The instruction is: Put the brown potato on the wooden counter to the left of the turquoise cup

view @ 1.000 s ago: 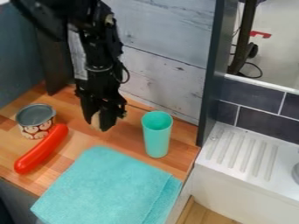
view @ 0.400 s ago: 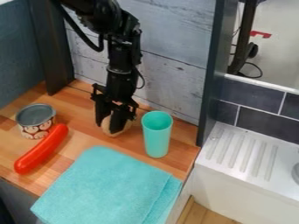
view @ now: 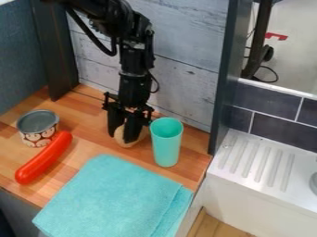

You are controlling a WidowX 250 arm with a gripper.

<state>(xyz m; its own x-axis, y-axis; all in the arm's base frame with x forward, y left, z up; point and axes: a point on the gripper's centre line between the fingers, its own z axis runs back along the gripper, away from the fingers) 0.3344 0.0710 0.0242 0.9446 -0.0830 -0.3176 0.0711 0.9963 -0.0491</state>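
And here I am, down over the wooden counter (view: 86,152), my black gripper (view: 121,138) clamped on a tan, rounded thing (view: 120,134), one finger to each side of it. Those fingers cover much of it, so its full shape is hard to make out. It sits low by the counter, just beside the cup (view: 167,146): smooth, tapered, turquoise, upright and open at the top. Whether the two touch, I can't tell.

Over by the left edge, a short round can (view: 38,128) with a grey top and a printed band of rosy, face-like figures; any lettering is too small for me. Right beside it lies a glossy red sausage (view: 43,158), slightly curved. Nearest the camera, a folded turquoise cloth (view: 114,199), soft and fuzzy, its lower edge cut off. Behind me, pale, grained boards (view: 186,88); to the side, dark tiles (view: 272,129) above a white, ridged drainer (view: 257,162), also cut off.
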